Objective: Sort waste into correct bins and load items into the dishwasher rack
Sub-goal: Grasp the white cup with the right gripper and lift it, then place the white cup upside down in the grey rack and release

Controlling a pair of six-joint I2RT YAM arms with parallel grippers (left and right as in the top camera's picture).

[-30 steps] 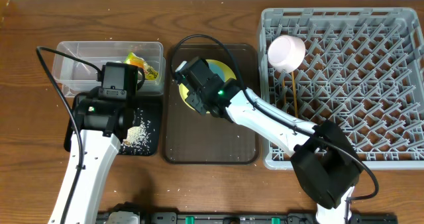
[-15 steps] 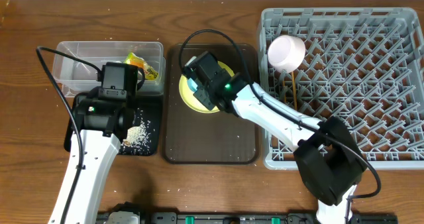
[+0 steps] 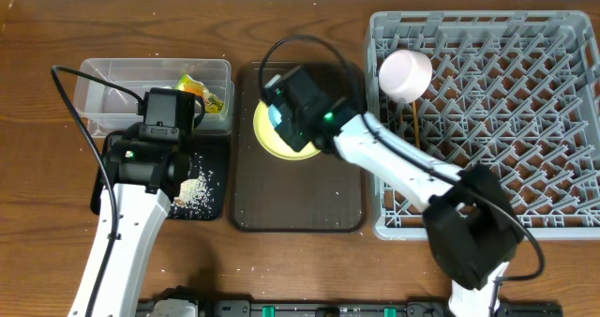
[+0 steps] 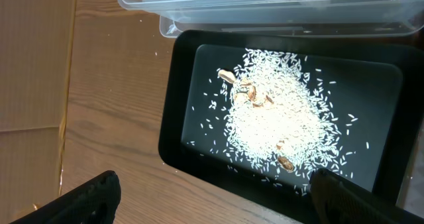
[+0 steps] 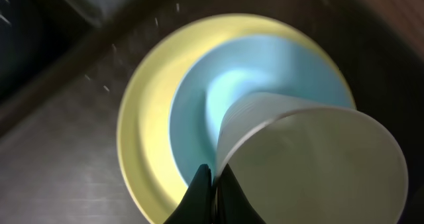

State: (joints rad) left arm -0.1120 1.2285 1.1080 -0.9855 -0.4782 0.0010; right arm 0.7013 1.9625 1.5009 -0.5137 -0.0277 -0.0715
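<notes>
My right gripper (image 5: 212, 174) is shut on the rim of the small white cup (image 5: 311, 164) and holds it tilted above the light blue bowl (image 5: 199, 111). The bowl sits in the yellow plate (image 5: 146, 138). In the overhead view this gripper (image 3: 286, 111) covers most of the plate (image 3: 267, 139). My left gripper (image 4: 215, 204) is open and empty over the black tray (image 4: 179, 118), which holds rice scraps (image 4: 278, 118). The snack wrapper (image 3: 202, 97) lies in the clear tub (image 3: 112, 78). The white bowl (image 3: 405, 73) and chopsticks (image 3: 410, 129) are in the grey rack (image 3: 525, 120). I cannot make out the tissue.
The plate rests on a dark brown serving tray (image 3: 300, 195) between the bins and the rack. The tub's edge (image 4: 265, 12) borders the black tray's far side. Bare wooden table (image 4: 99, 118) lies to the left of the black tray.
My right gripper has moved toward the far side and a little right over the plate, with the cup in it. The left arm has not moved.
</notes>
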